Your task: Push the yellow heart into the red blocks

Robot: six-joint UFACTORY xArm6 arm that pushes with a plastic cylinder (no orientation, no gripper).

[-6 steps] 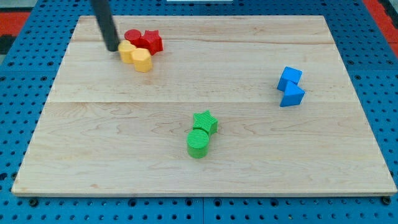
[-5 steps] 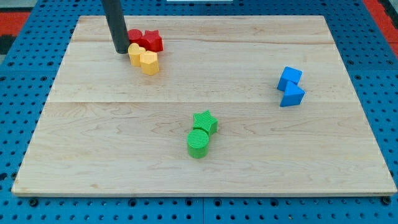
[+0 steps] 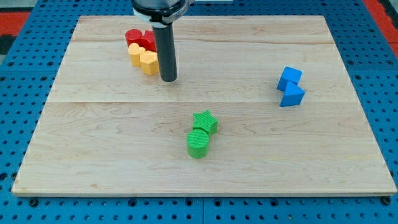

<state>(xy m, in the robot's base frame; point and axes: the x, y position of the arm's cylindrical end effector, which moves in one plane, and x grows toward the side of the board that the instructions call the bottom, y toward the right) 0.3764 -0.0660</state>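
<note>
Two yellow blocks sit at the view's upper left: a yellow heart (image 3: 135, 55) and a yellow hexagon (image 3: 148, 63) touching its lower right. Right above them are a red cylinder (image 3: 132, 37) and a red star (image 3: 147, 41), partly hidden behind the rod. The yellow heart touches the red blocks. My tip (image 3: 168, 79) rests on the board just to the right of and slightly below the yellow hexagon, close to it.
A green star (image 3: 205, 121) and green cylinder (image 3: 198, 142) sit together at the board's lower middle. A blue cube (image 3: 289, 77) and a blue triangular block (image 3: 291, 94) sit at the right. The wooden board (image 3: 93, 155) lies on a blue pegboard.
My tip has moved from the left of the yellow and red blocks to their lower right. The yellow blocks stay against the red ones.
</note>
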